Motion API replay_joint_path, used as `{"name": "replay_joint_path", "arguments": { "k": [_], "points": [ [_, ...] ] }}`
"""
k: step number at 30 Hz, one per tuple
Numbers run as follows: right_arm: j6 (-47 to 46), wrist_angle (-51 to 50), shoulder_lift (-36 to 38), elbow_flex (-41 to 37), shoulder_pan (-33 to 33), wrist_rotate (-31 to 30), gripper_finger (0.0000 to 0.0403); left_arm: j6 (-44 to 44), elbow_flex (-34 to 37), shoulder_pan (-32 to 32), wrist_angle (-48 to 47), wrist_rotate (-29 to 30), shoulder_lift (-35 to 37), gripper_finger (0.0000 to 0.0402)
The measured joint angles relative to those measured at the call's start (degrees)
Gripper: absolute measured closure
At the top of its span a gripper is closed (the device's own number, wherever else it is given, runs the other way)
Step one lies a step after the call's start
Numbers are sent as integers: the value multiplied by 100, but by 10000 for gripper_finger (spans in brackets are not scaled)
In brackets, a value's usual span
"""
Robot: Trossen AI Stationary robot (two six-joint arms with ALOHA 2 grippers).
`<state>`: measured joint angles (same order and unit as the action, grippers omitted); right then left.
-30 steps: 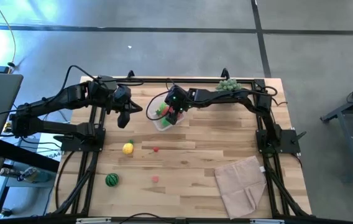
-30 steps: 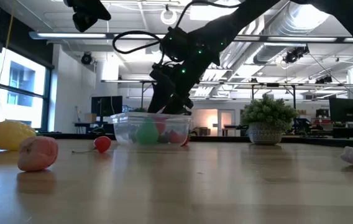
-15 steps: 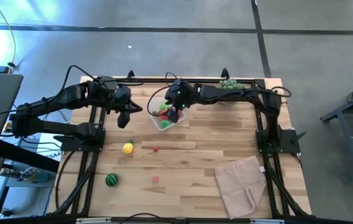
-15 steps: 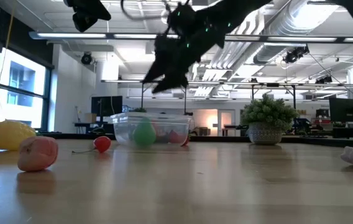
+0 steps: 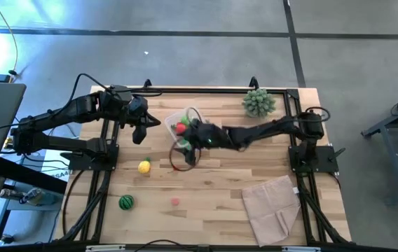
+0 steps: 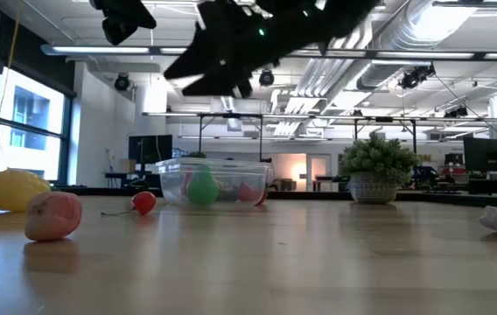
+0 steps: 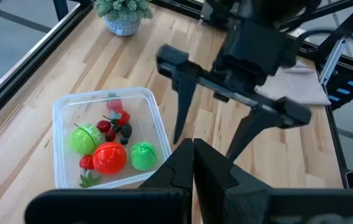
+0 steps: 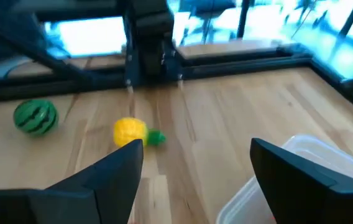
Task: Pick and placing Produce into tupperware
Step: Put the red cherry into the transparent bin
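Wooden desk point(image 5: 255, 161) carries everything, and behind it we see a big open room with ceiling pipes. Our right gripper point(image 5: 187, 149) hangs with jaws wide and empty just beside the tupperware point(image 5: 180, 120), on the side toward the front edge. Our left gripper point(image 5: 141, 133) waits pressed closed near the left edge. The tupperware sits near the back edge and holds several red and green pieces. The pineapple point(image 5: 144, 166), the melon point(image 5: 126, 202) and a red berry point(image 5: 175, 201) lie loose toward the front-left corner. We judge this produce light, hard and smooth, so it may roll; better to close across the middle of the pineapple
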<state>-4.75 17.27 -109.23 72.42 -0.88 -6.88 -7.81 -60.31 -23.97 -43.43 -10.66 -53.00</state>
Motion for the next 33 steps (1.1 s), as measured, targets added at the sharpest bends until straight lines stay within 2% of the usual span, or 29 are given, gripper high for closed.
{"name": "replay_joint_path", "arguments": {
  "k": [3,5,10,15,20,23,28,33],
  "points": [
    [117,1349,-8,-678,-273,-356,121,0,0,0,2,0,1,401],
    [319,1660,-15,-943,-449,-442,122,0,0,0,2,-2,1,401],
    [-274,1551,-341,-1068,-652,-432,122,0,-1,-1,0,-1,0,401],
    [-236,1559,-779,-847,-746,-342,123,0,-1,-1,-1,0,0,401],
    [-239,1354,-1117,-717,-744,186,123,0,0,0,-1,0,-1,401],
    [-132,1272,-1295,-458,-739,246,123,0,0,0,-1,0,-1,401],
    [-65,507,-1761,129,-700,395,123,0,-1,-2,1,0,-1,401],
    [-125,182,-1940,492,-696,253,124,0,0,-2,-1,0,-1,401]
  ]
}}
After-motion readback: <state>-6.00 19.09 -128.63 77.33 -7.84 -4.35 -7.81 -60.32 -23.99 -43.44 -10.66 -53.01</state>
